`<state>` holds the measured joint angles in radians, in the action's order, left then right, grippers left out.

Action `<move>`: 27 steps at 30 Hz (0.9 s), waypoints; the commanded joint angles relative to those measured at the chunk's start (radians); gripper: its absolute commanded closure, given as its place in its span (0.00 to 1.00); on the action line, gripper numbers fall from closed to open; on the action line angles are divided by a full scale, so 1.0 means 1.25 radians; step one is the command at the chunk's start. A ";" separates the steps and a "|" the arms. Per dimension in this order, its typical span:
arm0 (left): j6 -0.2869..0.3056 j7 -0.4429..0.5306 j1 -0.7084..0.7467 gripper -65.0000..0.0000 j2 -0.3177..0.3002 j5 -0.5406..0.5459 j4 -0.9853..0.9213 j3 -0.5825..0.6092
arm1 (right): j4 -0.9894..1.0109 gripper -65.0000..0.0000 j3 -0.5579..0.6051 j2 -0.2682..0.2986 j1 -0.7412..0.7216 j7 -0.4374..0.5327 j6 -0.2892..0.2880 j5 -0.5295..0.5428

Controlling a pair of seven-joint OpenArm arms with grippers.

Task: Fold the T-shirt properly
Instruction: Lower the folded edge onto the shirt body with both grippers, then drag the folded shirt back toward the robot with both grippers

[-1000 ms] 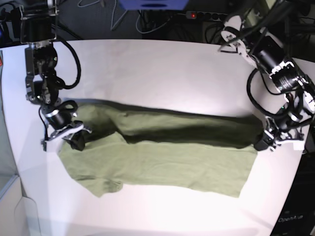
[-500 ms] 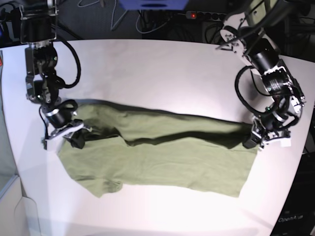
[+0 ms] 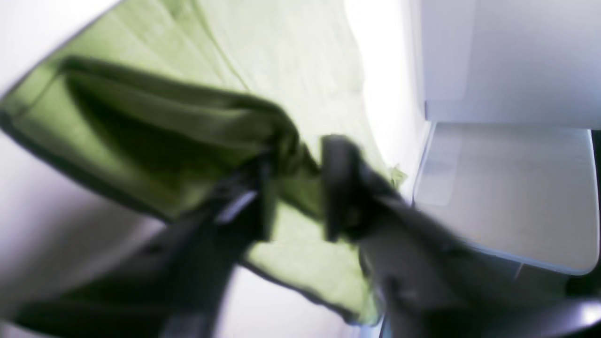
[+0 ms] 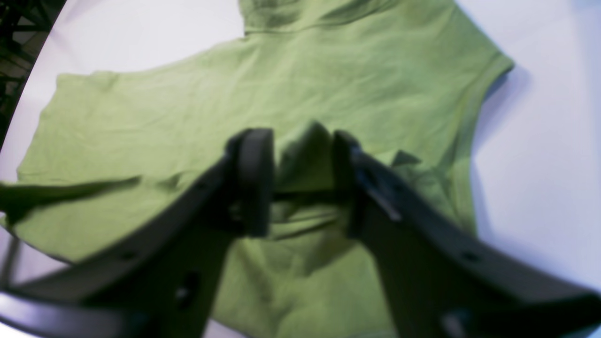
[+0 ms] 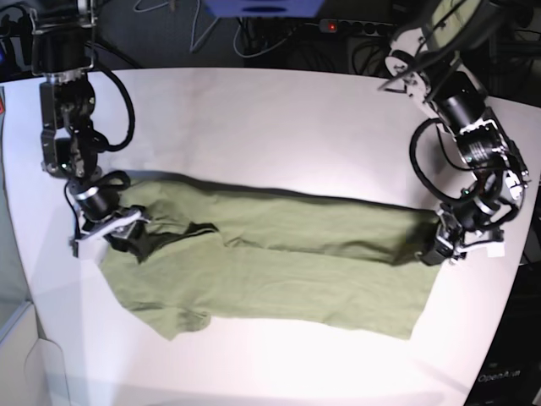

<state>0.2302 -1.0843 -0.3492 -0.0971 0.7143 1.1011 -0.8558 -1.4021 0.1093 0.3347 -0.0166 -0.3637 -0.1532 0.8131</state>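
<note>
the t-shirt (image 5: pixel 279 266) is spread on the white counter (image 5: pixel 254 127), between the two arms. compared with a second ago, the raised far edge has been brought down: the tall dark shadowed fold that ran along the middle is now reduced to a thin crease, and the folded-over layer lies nearly flat on the lower layer. the left pincer (image 5: pixel 438 247) has been carried slightly inward and lower at the hem end, while the right pincer (image 5: pixel 118 234) has hardly shifted at the collar end.

this is judged to mean that a lengthwise fold is almost laid, with release under way and smoothing still to come.

the left pincer (image 3: pixel 296 188) is seen opening on a bunched corner of cloth in its blurred wrist view. the right pincer (image 4: pixel 303 180) is likewise opening on a pinched ridge of fabric.

the garment's long axis runs across the base view, side to side, tilted slightly downward toward the left arm. the collar and sleeve end points toward the right arm, the hem toward the left arm.
</note>
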 commanded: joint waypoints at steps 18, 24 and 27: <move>0.061 0.011 -0.012 0.99 -0.027 -0.032 0.012 0.072 | 0.005 0.93 -0.011 0.015 0.040 0.047 -0.006 0.004; 0.059 0.062 -0.011 0.95 -0.030 -0.043 0.011 0.105 | 0.030 0.98 -0.008 0.015 0.045 0.046 -0.005 0.004; 0.058 0.081 -0.008 0.95 -0.033 -0.085 -0.024 0.105 | 0.051 0.98 -0.011 0.015 0.047 0.047 -0.005 0.004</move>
<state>0.2996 -0.9890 -0.3397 -0.1337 0.5945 1.0622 -0.7284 -1.3254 0.1017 0.3378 0.0559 -0.3267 -0.1535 0.8146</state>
